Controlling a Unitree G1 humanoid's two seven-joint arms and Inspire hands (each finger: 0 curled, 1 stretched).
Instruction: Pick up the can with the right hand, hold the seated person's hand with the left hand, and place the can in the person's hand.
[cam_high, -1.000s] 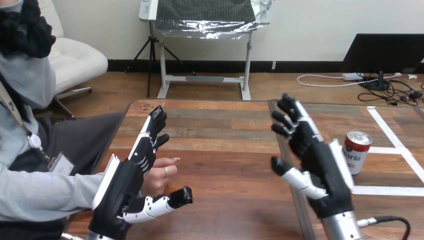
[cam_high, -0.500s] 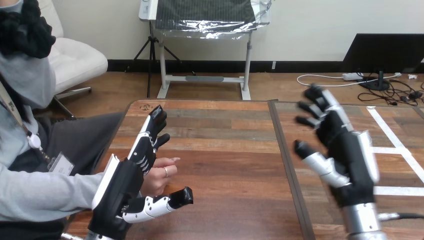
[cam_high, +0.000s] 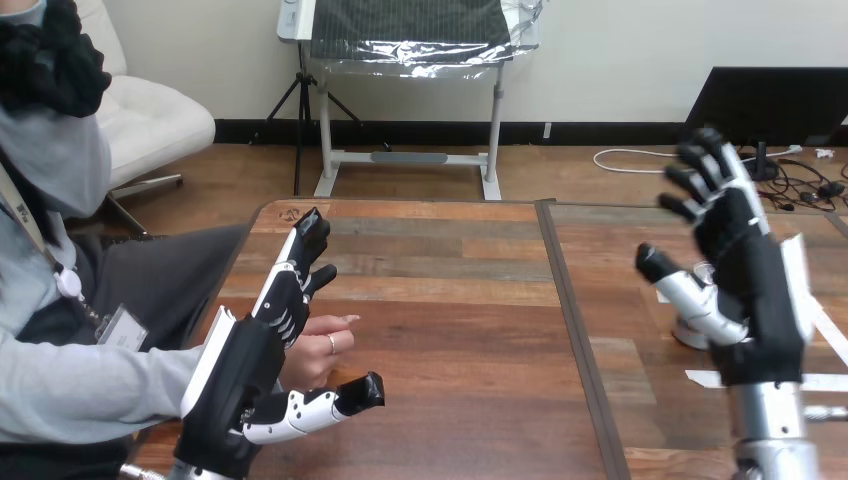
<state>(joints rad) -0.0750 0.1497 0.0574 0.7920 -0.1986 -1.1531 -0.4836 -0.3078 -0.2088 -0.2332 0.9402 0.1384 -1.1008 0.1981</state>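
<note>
Fingers (cam_high: 715, 160) of the black-and-white right hand (cam_high: 765, 300), spread empty, should be closed squarely around the silver-bottomed metal can (cam_high: 687, 335).

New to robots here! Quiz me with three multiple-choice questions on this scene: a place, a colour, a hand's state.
1. Where is the can? A) at the left edge B) on the right part of the table C) at its middle
2. What colour is the tape on the table? A) white B) red C) green
3. How is the right hand? A) shut on the can B) clenched empty C) open
Answers: B, it stands partly behind the right hand; A, white strips cross the wood; C, spread fingers hold nothing.
</note>
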